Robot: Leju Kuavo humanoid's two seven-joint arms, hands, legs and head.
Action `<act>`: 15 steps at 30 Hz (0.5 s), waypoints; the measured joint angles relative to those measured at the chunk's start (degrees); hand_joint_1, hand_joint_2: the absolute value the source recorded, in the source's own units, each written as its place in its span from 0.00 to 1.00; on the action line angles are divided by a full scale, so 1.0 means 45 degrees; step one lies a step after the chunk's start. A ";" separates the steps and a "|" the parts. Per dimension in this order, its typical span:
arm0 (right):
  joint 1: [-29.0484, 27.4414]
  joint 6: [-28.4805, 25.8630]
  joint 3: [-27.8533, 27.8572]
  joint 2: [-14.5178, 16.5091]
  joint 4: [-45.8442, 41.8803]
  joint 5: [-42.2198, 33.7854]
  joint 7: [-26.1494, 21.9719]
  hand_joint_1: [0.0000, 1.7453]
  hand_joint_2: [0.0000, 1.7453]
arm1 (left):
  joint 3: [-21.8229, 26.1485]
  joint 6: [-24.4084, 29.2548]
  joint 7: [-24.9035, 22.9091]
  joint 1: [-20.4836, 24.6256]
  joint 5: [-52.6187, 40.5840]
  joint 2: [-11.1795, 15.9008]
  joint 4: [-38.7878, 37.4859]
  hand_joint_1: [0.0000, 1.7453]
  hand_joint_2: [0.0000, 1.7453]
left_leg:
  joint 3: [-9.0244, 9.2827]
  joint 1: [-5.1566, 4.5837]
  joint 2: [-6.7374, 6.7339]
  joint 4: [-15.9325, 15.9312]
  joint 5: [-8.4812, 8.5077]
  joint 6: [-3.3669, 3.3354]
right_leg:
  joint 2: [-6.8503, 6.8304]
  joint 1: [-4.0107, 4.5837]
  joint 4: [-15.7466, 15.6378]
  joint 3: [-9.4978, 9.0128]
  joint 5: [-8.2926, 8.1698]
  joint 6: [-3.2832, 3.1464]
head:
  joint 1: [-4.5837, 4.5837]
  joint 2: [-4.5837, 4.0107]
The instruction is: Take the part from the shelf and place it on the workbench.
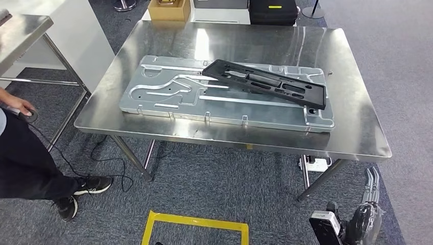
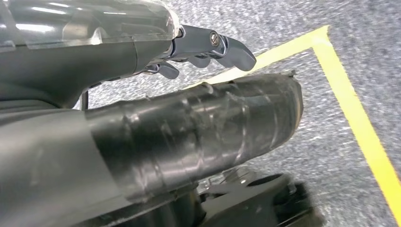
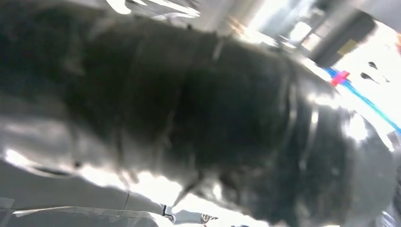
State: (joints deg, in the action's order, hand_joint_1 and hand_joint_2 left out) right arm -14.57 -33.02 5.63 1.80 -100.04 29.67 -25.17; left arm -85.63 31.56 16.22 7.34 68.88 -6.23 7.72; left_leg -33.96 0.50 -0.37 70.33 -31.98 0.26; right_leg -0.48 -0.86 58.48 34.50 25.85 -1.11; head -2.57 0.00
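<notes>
A long black plastic frame part point(image 1: 265, 82) lies slantwise on top of a large silver stamped metal panel point(image 1: 168, 92). Both rest on the steel workbench point(image 1: 357, 132) in the head view. My right hand point(image 1: 366, 214) hangs low beside the bench's near right leg, fingers straight, with nothing in it; the right wrist view is blurred, dominated by its dark taped thumb point(image 3: 213, 118). My left hand point(image 2: 189, 109) hangs over grey carpet, its taped thumb and grey fingers point(image 2: 222, 45) apart and empty.
A person in dark trousers point(image 1: 20, 158) stands at the left holding a small device point(image 1: 30, 115). Another steel table point(image 1: 20, 28) is at the far left. A cardboard box point(image 1: 169, 9) and a black case point(image 1: 273, 11) stand behind the bench. Yellow floor tape point(image 1: 194, 222) marks a square.
</notes>
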 joint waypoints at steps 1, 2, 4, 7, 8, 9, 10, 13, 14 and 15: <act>0.0022 0.0245 0.0286 0.0098 0.0338 -0.0086 -0.0102 0.00 0.00 | 0.0002 0.0000 0.0004 0.0010 0.0016 0.0002 0.0000 0.00 0.00 | 0.0648 -0.0016 0.0009 -0.0916 0.0232 -0.0076 | 0.0000 0.0016 0.0041 0.0109 -0.0079 0.0041 | 0.0001 0.0000; 0.0063 0.0516 0.0595 0.0196 0.0695 -0.0148 -0.0200 0.00 0.00 | 0.0005 0.0000 0.0008 0.0022 0.0025 0.0005 0.0000 0.00 0.00 | 0.1267 -0.0041 0.0018 -0.1855 0.0302 -0.0149 | 0.0000 0.0033 0.0075 0.0187 -0.0154 0.0095 | -0.0002 0.0000; 0.0237 0.1178 0.1312 0.0385 0.1549 -0.0191 -0.0303 0.00 0.00 | 0.0007 0.0000 0.0017 0.0041 0.0072 0.0010 0.0000 0.00 0.00 | 0.1906 -0.0113 0.0034 -0.3013 0.0146 -0.0279 | -0.0019 0.0044 0.0081 0.0261 -0.0335 0.0242 | -0.0007 0.0000; 0.0713 0.2487 0.2507 0.0573 0.3440 -0.0163 -0.0170 0.00 0.00 | 0.0008 0.0000 0.0012 0.0024 0.0123 0.0002 0.0000 0.00 0.00 | 0.1805 -0.0095 -0.0001 -0.3285 0.0365 -0.0563 | -0.0016 0.0030 0.0064 0.0317 -0.0410 0.0482 | -0.0013 0.0000; 0.0903 0.2845 0.2945 0.0608 0.4264 -0.0126 -0.0123 0.00 0.00 | 0.0008 0.0000 0.0002 0.0022 0.0121 0.0000 0.0000 0.00 0.00 | 0.1710 -0.0064 -0.0023 -0.3334 0.0503 -0.0692 | 0.0006 0.0021 0.0280 0.0404 -0.0107 0.0539 | -0.0018 0.0000; 0.1132 0.3101 0.3425 0.0629 0.5207 -0.0072 -0.0129 0.00 0.00 | 0.0008 -0.0001 -0.0012 0.0024 0.0113 -0.0004 0.0000 0.00 0.00 | 0.1586 -0.0040 -0.0046 -0.3365 0.0640 -0.0795 | 0.0026 0.0005 0.0735 0.0558 0.0410 0.0582 | -0.0022 0.0000; 0.1411 0.3252 0.3965 0.0642 0.6336 -0.0006 -0.0208 0.00 0.00 | 0.0008 -0.0006 -0.0030 0.0026 0.0102 -0.0004 0.0000 0.00 0.00 | 0.1437 -0.0058 -0.0056 -0.3357 0.0755 -0.0863 | 0.0043 -0.0011 0.1409 0.0766 0.1029 0.0622 | -0.0023 0.0000; 0.2280 0.3329 0.5626 0.0599 0.9977 0.0101 -0.0718 0.00 0.00 | 0.0002 -0.0023 -0.0081 0.0015 0.0080 -0.0002 0.0000 0.00 0.00 | 0.0977 -0.0097 -0.0063 -0.3244 0.1058 -0.0885 | 0.0050 -0.0028 0.3262 0.1102 0.1792 0.0718 | -0.0023 0.0000; 0.2480 0.3301 0.6098 0.0578 1.1050 0.0097 -0.0824 0.00 0.00 | -0.0004 -0.0024 -0.0095 0.0013 0.0080 -0.0002 0.0000 0.00 0.00 | 0.0818 -0.0098 -0.0061 -0.3164 0.1123 -0.0863 | 0.0049 -0.0035 0.3204 0.0872 0.1520 0.0727 | -0.0023 0.0000; 0.2640 0.3244 0.6499 0.0556 1.2017 0.0112 -0.0830 0.00 0.00 | -0.0012 -0.0024 -0.0111 0.0012 0.0080 -0.0002 0.0000 0.00 0.00 | 0.0662 -0.0095 -0.0058 -0.3063 0.1166 -0.0840 | 0.0049 -0.0049 0.2690 0.0419 0.1157 0.0724 | -0.0023 0.0000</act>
State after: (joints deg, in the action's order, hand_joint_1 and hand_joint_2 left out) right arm -2.69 -18.43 34.87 4.30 -45.96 30.17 -28.91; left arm -85.68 31.45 15.72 7.40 69.24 -6.24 7.72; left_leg -30.99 0.07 -0.63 56.54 -26.73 -3.51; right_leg -0.26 -1.08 70.59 36.38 31.05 2.15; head -2.67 0.00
